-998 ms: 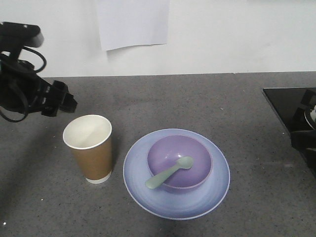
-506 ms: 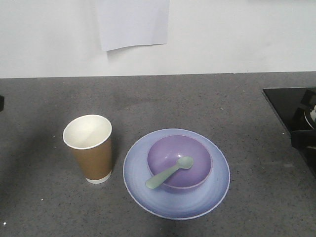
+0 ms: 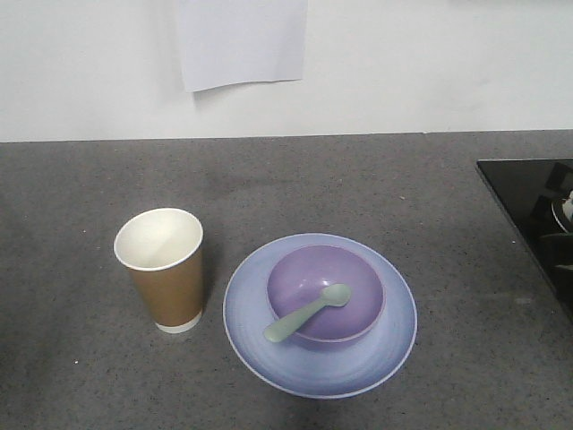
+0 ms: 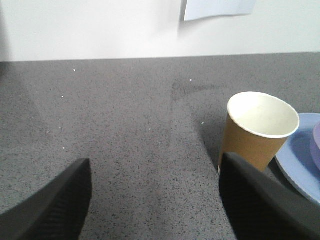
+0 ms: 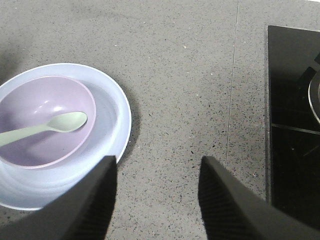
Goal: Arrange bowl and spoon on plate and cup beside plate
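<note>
Counter (image 3: 358, 179): grey speckled stone top running back to a white wall; everything stands on it.
Paper sheet (image 3: 240, 40): white, hanging on the wall above the counter.
Black panel (image 3: 528, 206): dark glossy surface set into the counter at the far right of the front view; the round thing at its edge is too cut off to name.
Plate (image 3: 394, 345): pale blue, lying flat on the counter, with the bowl resting at its middle and a band of bare rim showing all round.
Bowl (image 3: 309, 269): lavender, upright on the plate, narrower than it, carrying the spoon.
Cup (image 3: 166, 291): brown paper, white inside, standing upright just beside the plate on its left in the front view; a narrow gap seems to part the two, though the wrist view leaves this unsure.
Spoon (image 3: 306, 313): pale green, its head down inside the bowl and its handle leaning out over the bowl's near-left rim.
Left gripper (image 4: 155, 200): high over bare counter near the cup, fingers (image 4: 55, 205) spread wide apart, holding nothing.
Right gripper (image 5: 157, 200): above bare counter just beside the plate's edge, fingers (image 5: 225, 200) parted, holding nothing.
</note>
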`<state>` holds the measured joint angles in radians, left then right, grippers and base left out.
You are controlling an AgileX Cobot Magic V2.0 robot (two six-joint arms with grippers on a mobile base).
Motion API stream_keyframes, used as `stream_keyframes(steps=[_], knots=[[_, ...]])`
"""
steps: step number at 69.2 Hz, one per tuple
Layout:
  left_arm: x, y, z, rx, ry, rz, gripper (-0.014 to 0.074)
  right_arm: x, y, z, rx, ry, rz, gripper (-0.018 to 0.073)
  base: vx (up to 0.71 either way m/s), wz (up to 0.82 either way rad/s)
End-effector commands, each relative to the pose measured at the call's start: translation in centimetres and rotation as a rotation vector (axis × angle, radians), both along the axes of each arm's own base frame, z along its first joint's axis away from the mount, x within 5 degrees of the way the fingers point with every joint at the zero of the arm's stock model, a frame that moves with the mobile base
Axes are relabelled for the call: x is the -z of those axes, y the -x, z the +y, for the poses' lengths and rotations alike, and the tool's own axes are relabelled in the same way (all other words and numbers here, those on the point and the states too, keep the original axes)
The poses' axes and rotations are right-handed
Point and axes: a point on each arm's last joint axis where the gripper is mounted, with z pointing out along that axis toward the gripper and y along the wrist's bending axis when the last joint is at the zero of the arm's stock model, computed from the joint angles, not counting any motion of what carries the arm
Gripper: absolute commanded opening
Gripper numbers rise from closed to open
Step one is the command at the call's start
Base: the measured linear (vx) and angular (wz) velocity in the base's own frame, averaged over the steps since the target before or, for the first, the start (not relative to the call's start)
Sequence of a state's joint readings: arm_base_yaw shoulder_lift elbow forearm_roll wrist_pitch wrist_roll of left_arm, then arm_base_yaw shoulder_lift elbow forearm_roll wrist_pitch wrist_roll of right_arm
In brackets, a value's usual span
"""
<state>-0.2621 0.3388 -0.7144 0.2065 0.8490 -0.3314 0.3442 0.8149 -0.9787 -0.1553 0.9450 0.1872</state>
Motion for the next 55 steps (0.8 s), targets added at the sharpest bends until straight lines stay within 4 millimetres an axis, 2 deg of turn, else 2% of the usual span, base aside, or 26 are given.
stream_keyframes(steps=[1,12,20,22,55], knots=[[-0.84,0.94,0.36,-0.004,0.008,-0.132,0.0432,-1.29,-0.16,-0.04,-0.003,-0.016,-0.093,0.0279,0.0,0.0],[-0.86,1.92,0.81,-0.017,-0.006,-0.175,0.0234,-1.29,-0.16,-0.04,-0.003,-0.016,-0.093,0.0116,0.0,0.0],[-0.86,1.92,0.81,-0.018,-0.006,-0.175,0.0029,-1.29,-0.16,-0.04,-0.003,-0.016,-0.093,-0.0014,0.0,0.0],[-0.86,1.92,0.81,-0.018,-0.006,-0.175,-0.001,-1.29,-0.16,-0.04,-0.003,-0.016,-0.093,-0.0016,0.0,0.0],[-0.83,1.93,0.75,-0.013,0.002,-0.172,-0.0008,-1.25,-0.12,0.03,-0.005,-0.026,-0.086,-0.0011,0.0,0.0]])
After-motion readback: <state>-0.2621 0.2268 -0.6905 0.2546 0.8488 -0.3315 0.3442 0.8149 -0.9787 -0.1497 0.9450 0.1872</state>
